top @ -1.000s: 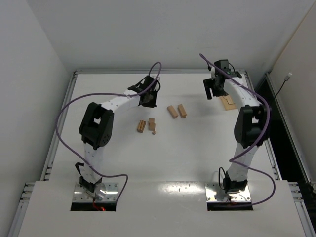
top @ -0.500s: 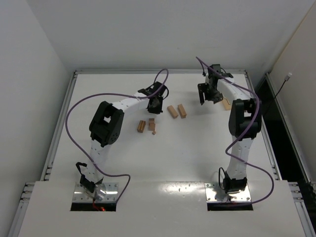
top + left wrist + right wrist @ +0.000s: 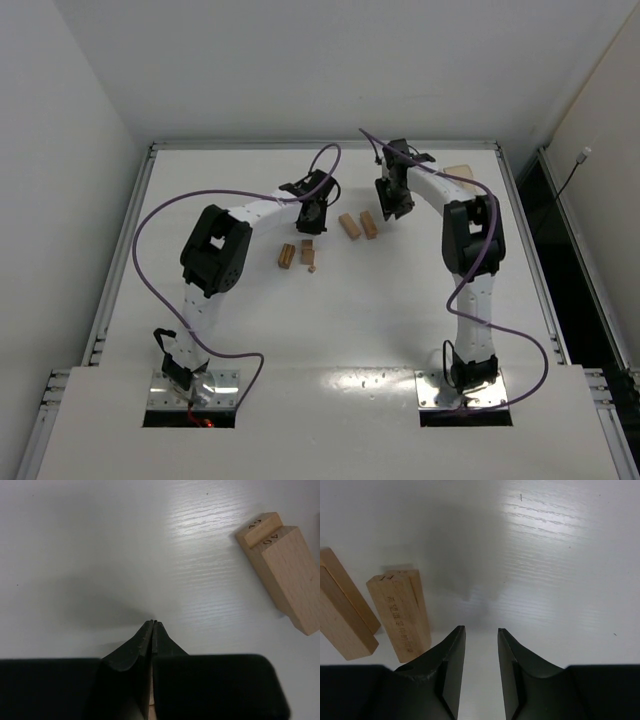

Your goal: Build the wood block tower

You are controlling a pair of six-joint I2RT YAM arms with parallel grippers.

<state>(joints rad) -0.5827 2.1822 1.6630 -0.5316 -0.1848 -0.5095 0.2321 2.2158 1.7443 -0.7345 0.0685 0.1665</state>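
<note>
Several light-tan wood blocks lie loose in mid-table: a pair [image 3: 349, 226] [image 3: 369, 224] and a nearer group [image 3: 287, 256] [image 3: 307, 251]. No tower shows in any view. My left gripper [image 3: 312, 214] hovers just left of the pair, shut with nothing in it, its tips [image 3: 153, 623] pressed together. Two numbered blocks [image 3: 282, 570] lie to its upper right. My right gripper [image 3: 390, 207] hangs just right of the pair, open [image 3: 481, 630] by a narrow gap over bare table. A block [image 3: 402, 615] lies beside its left finger, another [image 3: 342, 615] farther left.
A tan tray [image 3: 458, 173] sits at the back right near the table's raised rim [image 3: 320, 146]. A small wood chip [image 3: 312, 269] lies by the nearer blocks. Purple cables loop above both arms.
My right arm swung left from the tray at the back right to the pair of blocks, and its jaws narrowed. My left gripper shifted slightly toward the blocks, then held still.
</note>
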